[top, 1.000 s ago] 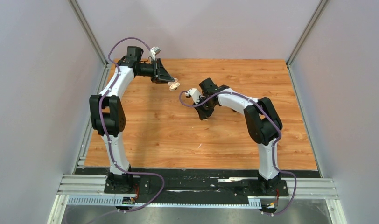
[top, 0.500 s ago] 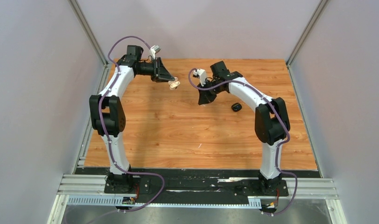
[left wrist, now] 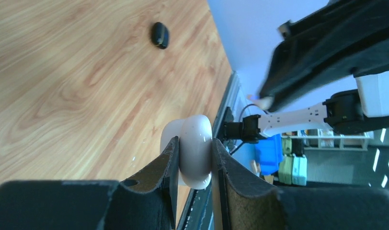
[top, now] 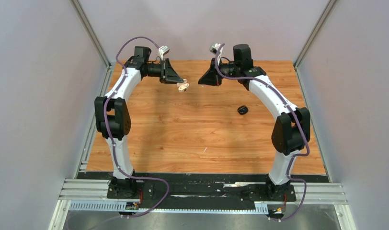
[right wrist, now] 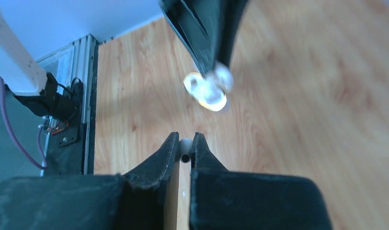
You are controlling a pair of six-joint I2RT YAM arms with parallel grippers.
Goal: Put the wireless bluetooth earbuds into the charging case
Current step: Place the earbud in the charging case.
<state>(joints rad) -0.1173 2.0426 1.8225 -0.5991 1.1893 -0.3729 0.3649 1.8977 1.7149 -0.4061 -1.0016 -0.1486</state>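
Note:
My left gripper (top: pixel 179 82) is shut on a small white charging case (top: pixel 183 87) and holds it in the air above the far part of the table. In the left wrist view the case (left wrist: pixel 195 148) is held between the two pads. In the right wrist view the case (right wrist: pixel 209 89) appears open, facing my right gripper. My right gripper (top: pixel 200 81) is raised, just right of the case, pointing at it. It is shut on a tiny white earbud (right wrist: pixel 185 149) at its fingertips (right wrist: pixel 185 142). The other earbuds are out of view.
A small black oval pod (top: pixel 243 110), about case-sized, lies on the wooden table (top: pixel 183 134) right of centre; it also shows in the left wrist view (left wrist: pixel 159 35). A tiny white fleck (top: pixel 205 149) lies near the front. Grey walls enclose the table.
My right arm has lifted off the table and swung back and up to face the left gripper, uncovering the black pod. My left gripper has shifted slightly right with the case.

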